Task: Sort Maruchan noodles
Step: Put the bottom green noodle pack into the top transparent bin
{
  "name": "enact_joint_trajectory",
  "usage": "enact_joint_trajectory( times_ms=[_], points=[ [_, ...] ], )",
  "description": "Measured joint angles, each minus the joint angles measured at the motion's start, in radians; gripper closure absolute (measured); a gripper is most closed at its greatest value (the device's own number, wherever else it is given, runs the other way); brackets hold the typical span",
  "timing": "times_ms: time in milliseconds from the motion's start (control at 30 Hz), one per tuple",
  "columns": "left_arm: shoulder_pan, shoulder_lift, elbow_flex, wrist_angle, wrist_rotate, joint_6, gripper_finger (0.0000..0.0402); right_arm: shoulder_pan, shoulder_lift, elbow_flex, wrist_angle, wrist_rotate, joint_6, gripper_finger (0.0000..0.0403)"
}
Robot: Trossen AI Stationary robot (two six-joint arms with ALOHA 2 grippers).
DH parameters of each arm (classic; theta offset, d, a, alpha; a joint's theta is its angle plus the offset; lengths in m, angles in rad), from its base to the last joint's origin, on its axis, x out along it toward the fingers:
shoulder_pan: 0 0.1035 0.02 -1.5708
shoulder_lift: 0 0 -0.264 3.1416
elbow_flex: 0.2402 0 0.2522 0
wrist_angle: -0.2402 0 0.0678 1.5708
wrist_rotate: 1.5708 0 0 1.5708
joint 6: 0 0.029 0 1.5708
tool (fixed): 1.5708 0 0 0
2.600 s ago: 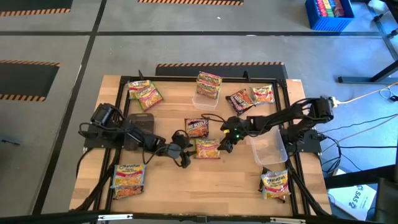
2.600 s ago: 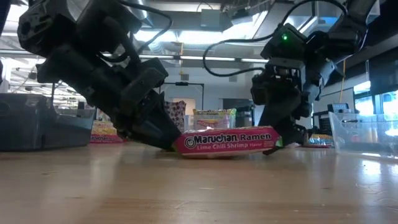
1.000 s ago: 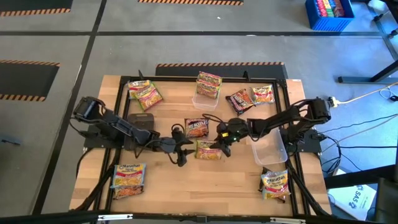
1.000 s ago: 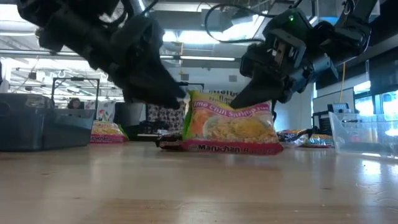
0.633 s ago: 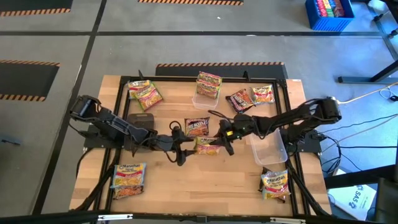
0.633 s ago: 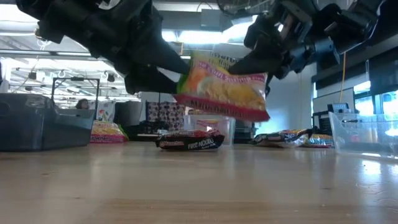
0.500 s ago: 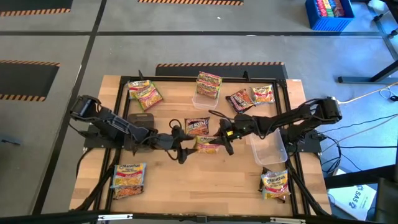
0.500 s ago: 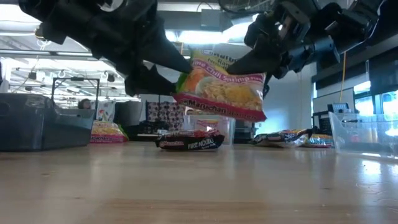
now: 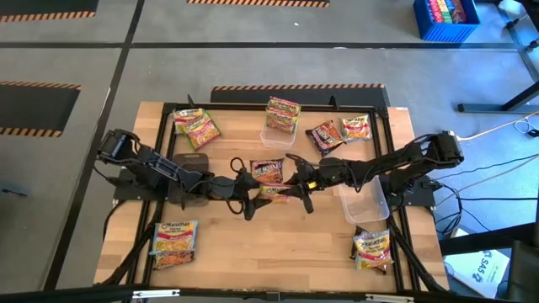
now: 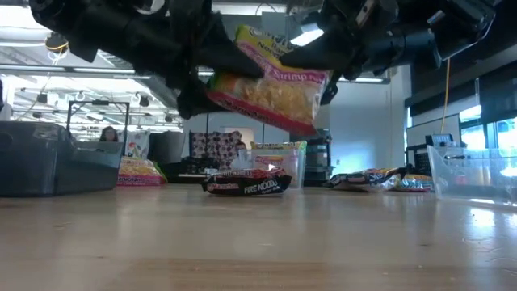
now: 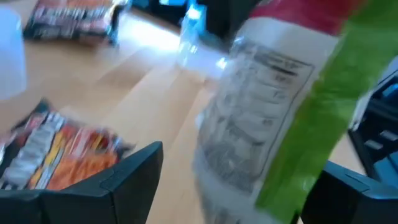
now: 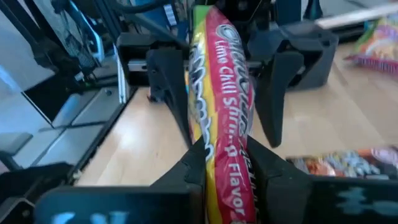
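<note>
Clear tub [image 9: 364,203], blue crate [image 9: 445,18], wooden table [image 9: 278,248]

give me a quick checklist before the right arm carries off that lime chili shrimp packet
1. Right gripper shut on the lime chili shrimp packet: ok, its jaws pinch the packet's edge in the right wrist view.
2. Left gripper let go: ok, its jaws stand open either side of the packet in the right wrist view, not clamping it.
3. Packet off the table: ok, it hangs well above the wood in the low view.
4. Dark packet lying under the lift: ok, flat on the table and untouched.
5. Clear tub beside the right arm free to receive: ok, it looks empty from above.
6. Grip secure enough for travel: cannot tell, only an edge is held.
</note>
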Motion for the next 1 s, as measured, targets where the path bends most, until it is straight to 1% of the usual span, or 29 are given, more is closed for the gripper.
enact_joint_trajectory(
  times_ms=[100, 233, 500, 567, 667, 800, 900, 1000],
  points=[
    [0.0, 0.0, 0.001, 0.025, 0.005, 0.03, 0.0116, 0.0, 0.0, 0.0, 0.025, 0.0, 0.0, 0.0356],
    [0.005, 0.0, 0.001, 0.057, 0.011, 0.072, 0.0153, -0.001, 0.0, 0.0, 0.022, 0.0, 0.001, 0.0355],
    [0.043, 0.0, 0.001, 0.054, 0.077, 0.102, 0.0224, -0.001, 0.0, 0.0, 0.057, 0.046, 0.008, 0.0326],
    [0.044, 0.0, 0.001, 0.052, 0.086, 0.11, 0.0239, -0.001, 0.0, 0.0, 0.07, 0.046, 0.006, 0.0312],
    [0.044, 0.0, 0.001, 0.051, 0.09, 0.133, 0.0255, -0.001, 0.0, 0.0, 0.07, 0.045, 0.002, 0.0278],
    [0.044, 0.0, 0.0, 0.047, 0.086, 0.153, 0.0261, -0.003, -0.004, 0.0, 0.046, 0.038, -0.003, 0.0224],
    [0.043, 0.0, 0.0, 0.028, 0.086, 0.154, 0.0261, -0.003, -0.043, 0.007, -0.022, 0.037, -0.015, 0.0188],
    [0.043, 0.0, -0.001, 0.002, 0.086, 0.154, 0.0262, -0.003, -0.095, 0.052, -0.156, 0.037, -0.043, 0.0162]
  ],
)
